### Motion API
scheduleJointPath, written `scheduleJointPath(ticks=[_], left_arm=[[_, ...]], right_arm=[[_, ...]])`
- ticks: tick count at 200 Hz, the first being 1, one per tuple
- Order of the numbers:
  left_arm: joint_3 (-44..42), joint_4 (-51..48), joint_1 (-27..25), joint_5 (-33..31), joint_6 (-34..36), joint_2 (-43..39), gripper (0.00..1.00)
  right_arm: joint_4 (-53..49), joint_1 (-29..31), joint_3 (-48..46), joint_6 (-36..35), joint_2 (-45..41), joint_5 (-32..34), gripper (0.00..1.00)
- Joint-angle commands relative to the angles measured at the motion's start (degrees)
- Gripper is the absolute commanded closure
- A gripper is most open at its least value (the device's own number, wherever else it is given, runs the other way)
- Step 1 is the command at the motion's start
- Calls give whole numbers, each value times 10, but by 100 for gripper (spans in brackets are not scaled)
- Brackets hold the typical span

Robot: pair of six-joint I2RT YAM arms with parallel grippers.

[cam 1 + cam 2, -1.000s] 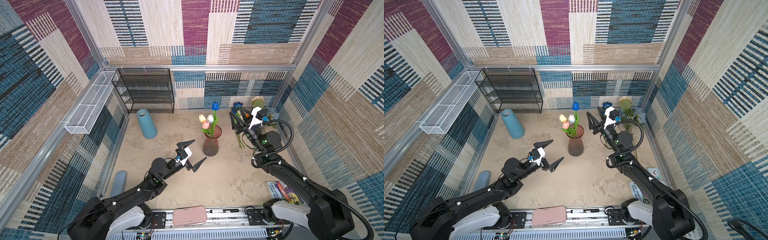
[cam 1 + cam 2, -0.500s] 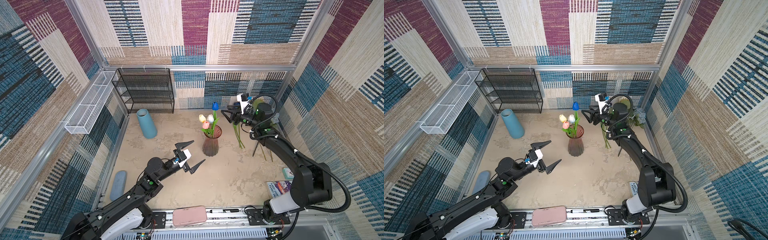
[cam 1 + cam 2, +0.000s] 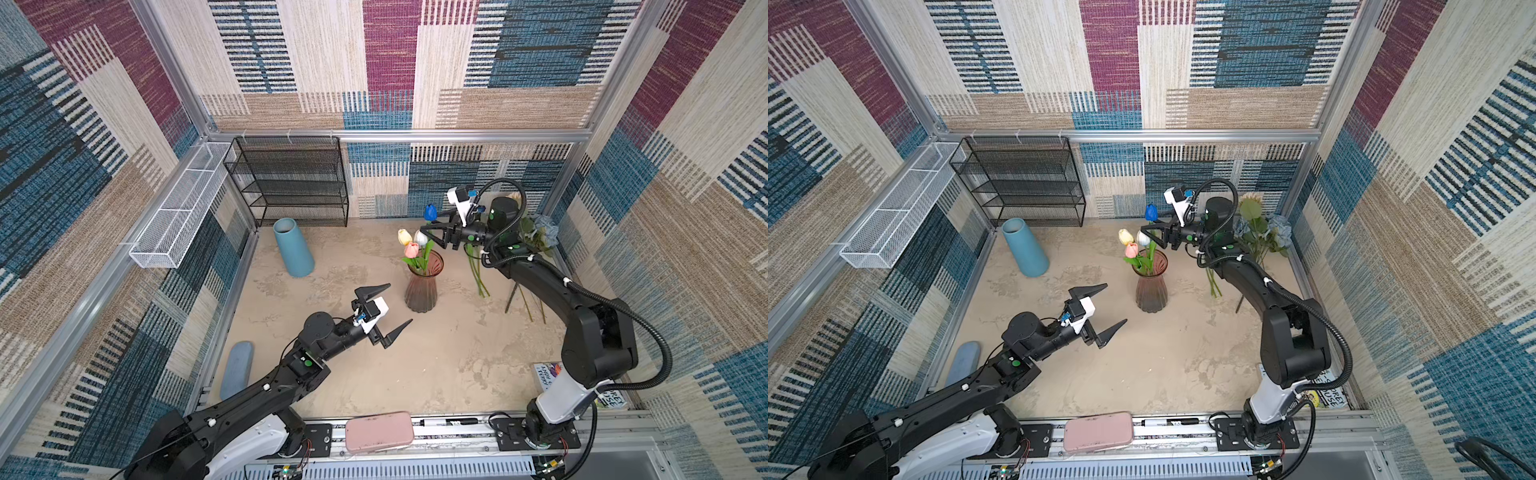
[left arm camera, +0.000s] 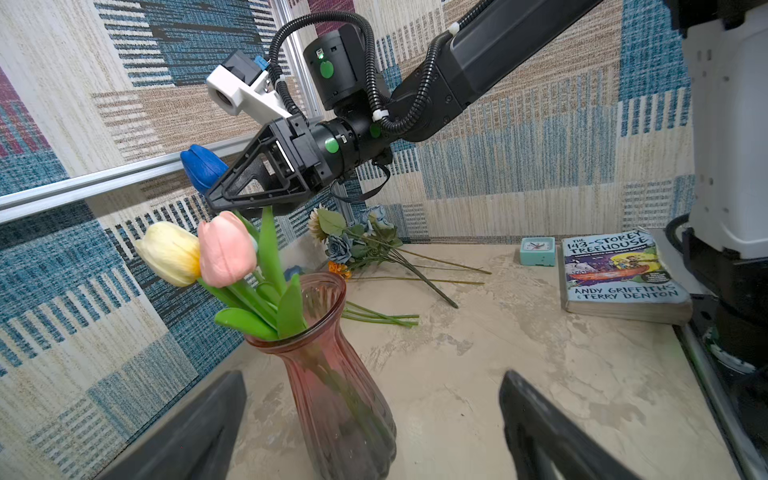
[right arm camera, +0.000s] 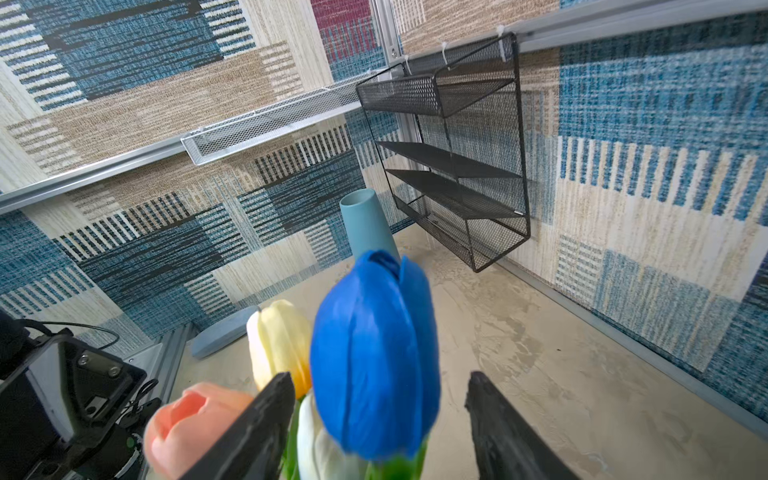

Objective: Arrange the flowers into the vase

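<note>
Left pincer (image 3: 400,302) gapes wide, held well above the table; right pincer (image 3: 427,227) reaches out level, jaws parted.

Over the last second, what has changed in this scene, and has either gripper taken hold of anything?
The right gripper swung away from the loose flowers toward the vase; its open jaws now flank the blue tulip, gripping nothing. The left gripper stayed open beside the vase; the other tulips and the vase have not moved.

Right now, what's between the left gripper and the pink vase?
Nothing but bare tabletop: the left gripper, open, faces the pink vase across it, in both top views.
</note>
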Motion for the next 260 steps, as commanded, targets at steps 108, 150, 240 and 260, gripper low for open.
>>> scheduleJointPath(ticks=[108,150,240,260], left_arm=[[-5,37,1,-8,12,18,1],[1,45,1,0,2,24,1],[-12,32,0,14,14,44,1],[-19,43,1,14,12,63,1]], right_arm=[[-27,1,-75,-55,-94,-27,54],[-21,1,-83,-10,-133,123,29],[-185,-77,-36,37,-54,417,48],[-240,-85,-7,15,1,466,59]])
